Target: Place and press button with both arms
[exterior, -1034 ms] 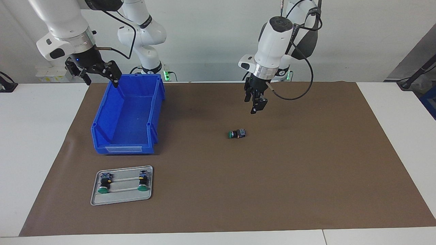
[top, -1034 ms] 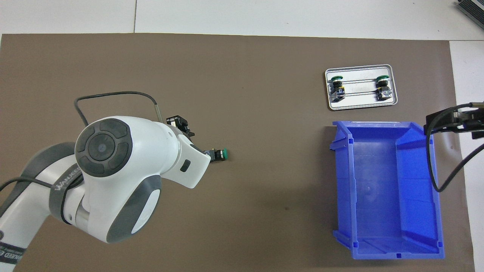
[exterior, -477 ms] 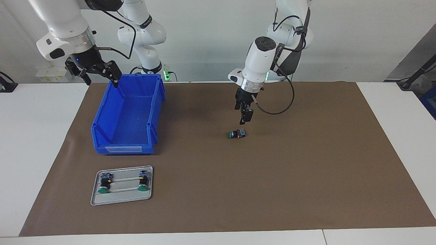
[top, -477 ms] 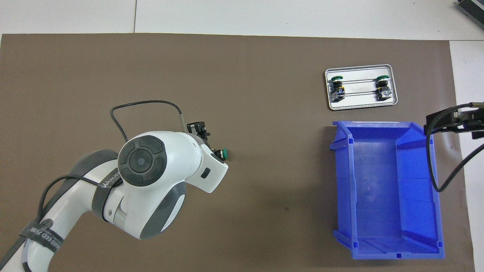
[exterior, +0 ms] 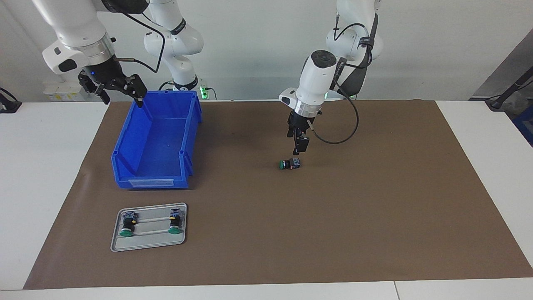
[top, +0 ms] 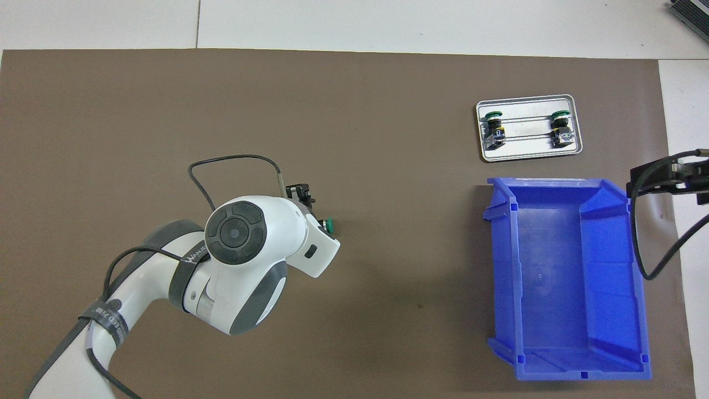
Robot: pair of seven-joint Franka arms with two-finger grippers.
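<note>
So here we've got the loose green push-button (exterior: 290, 164) lying on its side on the brown mat (exterior: 374, 200), mid-table, well apart from the blue bin (exterior: 156, 141). Our left gripper (exterior: 300, 146) hangs just above it with fingers spread, not touching it. The right gripper (exterior: 118, 88) waits in the air over the bin's corner at the right arm's end, fingers spread too, holding nothing. 2 more push-buttons (exterior: 126, 225) (exterior: 175, 222) sit in the grey tray (exterior: 148, 243), farther from the robots than the bin.
</note>
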